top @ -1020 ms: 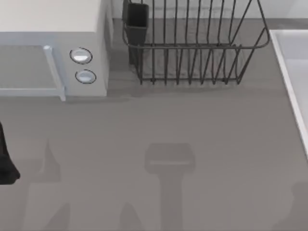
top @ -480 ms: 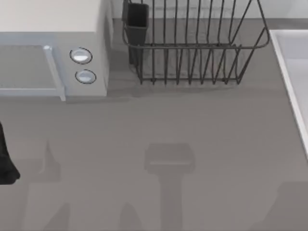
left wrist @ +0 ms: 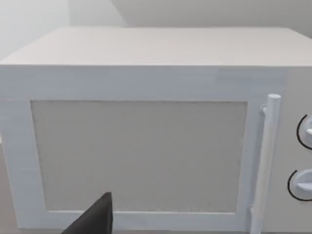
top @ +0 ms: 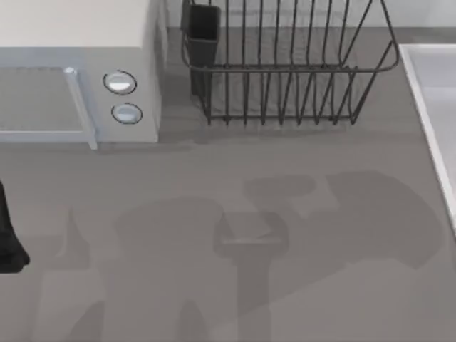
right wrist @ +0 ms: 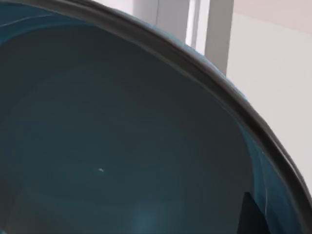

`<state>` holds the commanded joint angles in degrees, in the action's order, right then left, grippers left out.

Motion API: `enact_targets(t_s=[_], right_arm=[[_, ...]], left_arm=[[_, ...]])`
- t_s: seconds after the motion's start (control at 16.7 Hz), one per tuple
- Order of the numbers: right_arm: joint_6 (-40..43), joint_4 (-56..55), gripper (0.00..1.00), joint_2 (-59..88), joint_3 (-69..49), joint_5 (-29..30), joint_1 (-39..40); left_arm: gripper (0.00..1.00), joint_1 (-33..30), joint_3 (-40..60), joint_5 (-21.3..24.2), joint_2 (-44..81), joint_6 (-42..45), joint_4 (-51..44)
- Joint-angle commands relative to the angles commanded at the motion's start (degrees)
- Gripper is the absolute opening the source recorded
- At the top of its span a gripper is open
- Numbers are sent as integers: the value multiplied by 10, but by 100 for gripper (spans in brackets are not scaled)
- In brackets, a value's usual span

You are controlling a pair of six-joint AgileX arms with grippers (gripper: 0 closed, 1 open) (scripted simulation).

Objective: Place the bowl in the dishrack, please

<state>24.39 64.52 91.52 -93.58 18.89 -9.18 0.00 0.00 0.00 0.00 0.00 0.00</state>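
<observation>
Grey tabletop (top: 299, 285) runs across the top view, crossed by broad soft shadows. At its far left stands the white microwave (top: 78, 71), which the left wrist view faces head-on, door (left wrist: 139, 156) shut, handle (left wrist: 267, 161) upright beside two round knobs (top: 119, 83). Right of it sits the dishrack (top: 285, 68), its dark utensil cup (top: 203, 28) at the corner nearest the microwave. A pale tray edge (top: 427, 107) borders the right side. The left arm (top: 8, 235) rests at the left edge; whether its fingers are apart I cannot tell. The bowl (right wrist: 122, 136) lies right up against the right wrist camera, its teal hollow and dark rim curving across; the right gripper's grip cannot be made out.
</observation>
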Motion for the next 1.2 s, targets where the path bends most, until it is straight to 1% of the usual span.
enact_targets(t_s=[0.42, 0.54, 0.66, 0.78, 0.9, 1.02, 1.2], right_arm=[[-168, -317, 0, -27, 56, 207, 407], [-205, -409, 0, -43, 72, 266, 506], [-232, -493, 0, -59, 86, 320, 584], [-250, -562, 0, -73, 98, 367, 639], [-259, -608, 0, -83, 107, 400, 672], [-262, -630, 0, -89, 112, 418, 685], [-262, -632, 0, -89, 112, 419, 686]], left_arm=[[100, 0, 0, 0, 0, 0, 0], [100, 0, 0, 0, 0, 0, 0], [100, 0, 0, 0, 0, 0, 0], [100, 0, 0, 0, 0, 0, 0], [100, 0, 0, 0, 0, 0, 0], [100, 0, 0, 0, 0, 0, 0], [100, 0, 0, 0, 0, 0, 0]])
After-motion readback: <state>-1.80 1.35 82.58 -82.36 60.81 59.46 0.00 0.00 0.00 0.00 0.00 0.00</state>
